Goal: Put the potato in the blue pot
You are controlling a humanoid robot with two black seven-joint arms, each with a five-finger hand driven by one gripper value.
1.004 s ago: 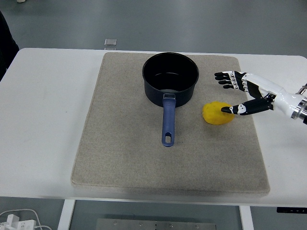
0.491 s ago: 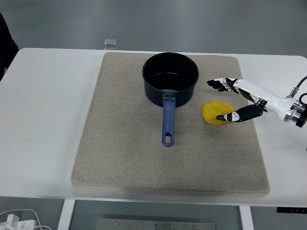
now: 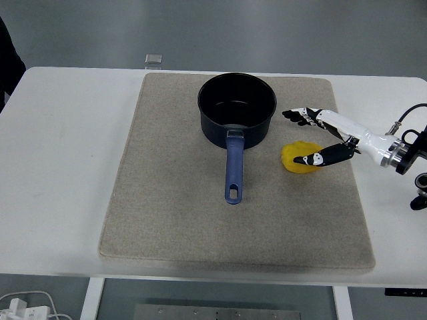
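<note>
A yellow potato [image 3: 295,155] lies on the beige mat [image 3: 167,200], to the right of the blue pot [image 3: 237,109]. The pot stands upright at the mat's far middle, dark inside, with its blue handle [image 3: 233,172] pointing toward me. My right hand [image 3: 293,137] reaches in from the right edge and is open around the potato. Its thumb [image 3: 308,159] lies on the potato's near side. Its fingers [image 3: 298,115] are spread just beyond the potato's far side, apart from it. The left arm is out of view.
The mat covers the middle of the white table [image 3: 60,167]. A small square block [image 3: 153,59] sits at the table's far edge. White cables [image 3: 27,303] lie on the floor at the bottom left.
My right hand has moved left toward the pot. The thumb has slid over the potato's near side and the fingers have come in past its far side. The potato and the pot have not moved.
</note>
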